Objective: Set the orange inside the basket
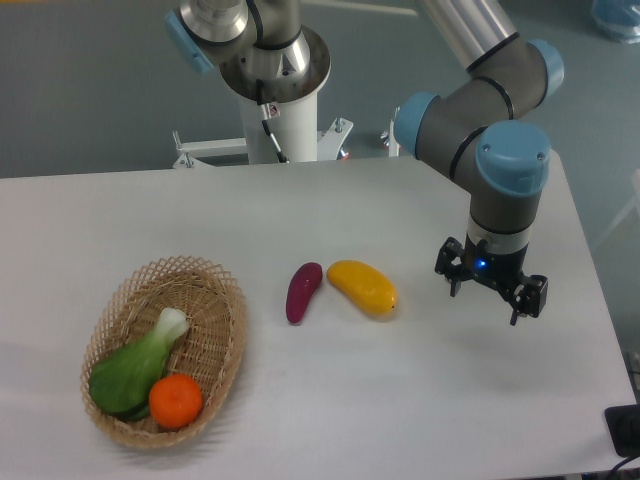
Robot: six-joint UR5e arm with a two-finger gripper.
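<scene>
The orange (176, 401) sat inside the basket (221, 295) at the table's (300, 200) front-left, resting at the near end against the wicker wall and touching a leafy green vegetable (135, 367) that lay beside it — a position that, judged from the scene, meant the placing was done. The round fruit lay low in the shallow bowl, where the rim would keep it from rolling out.

The gripper (491, 293) hung over the bare right side of the table, its fingers spread and holding nothing, pointed down but clear of the surface. That stance suggested an arm parked out of the way, its load delivered.

Orange and gripper were well apart — the fruit far to the left of the gripper in the picture and nearer the camera, with two other items between them: a purple vegetable (303, 292) and a yellow mango (362, 286), lying close together at mid-table, outside the basket and seemingly untouched. Neither belonged to the job.
</scene>
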